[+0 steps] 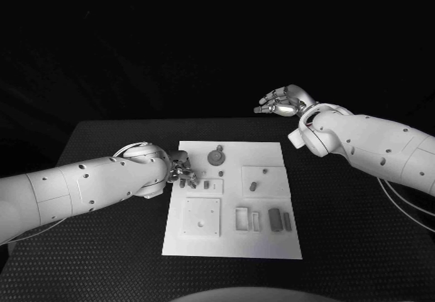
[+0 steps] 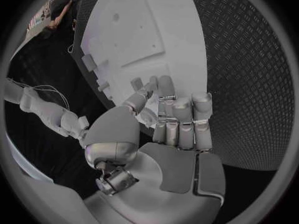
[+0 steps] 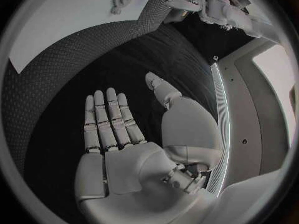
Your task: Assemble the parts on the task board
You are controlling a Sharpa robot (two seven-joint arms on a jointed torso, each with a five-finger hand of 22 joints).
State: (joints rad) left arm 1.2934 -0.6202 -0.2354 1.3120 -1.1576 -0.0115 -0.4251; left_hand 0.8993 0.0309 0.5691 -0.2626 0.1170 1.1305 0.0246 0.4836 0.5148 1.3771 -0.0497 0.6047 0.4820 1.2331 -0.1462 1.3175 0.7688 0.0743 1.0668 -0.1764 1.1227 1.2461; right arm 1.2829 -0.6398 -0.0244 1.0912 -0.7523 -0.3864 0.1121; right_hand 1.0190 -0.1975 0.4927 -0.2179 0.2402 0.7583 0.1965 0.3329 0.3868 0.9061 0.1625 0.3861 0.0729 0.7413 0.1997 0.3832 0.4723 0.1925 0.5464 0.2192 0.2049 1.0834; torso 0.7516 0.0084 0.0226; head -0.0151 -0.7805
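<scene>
Task board [image 1: 232, 245] under left hand's [image 1: 181, 171] fingers; right hand [image 1: 283, 102] raised, spread.

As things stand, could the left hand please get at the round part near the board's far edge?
Probably not yet: the left hand is mostly closed, likely on a part, at the task board's left edge, though nothing stands between it and the round part.

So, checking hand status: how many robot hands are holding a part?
1, most likely. The left hand seems to grip a part at the white task board edge; the right hand is raised beyond the table, open.
</scene>
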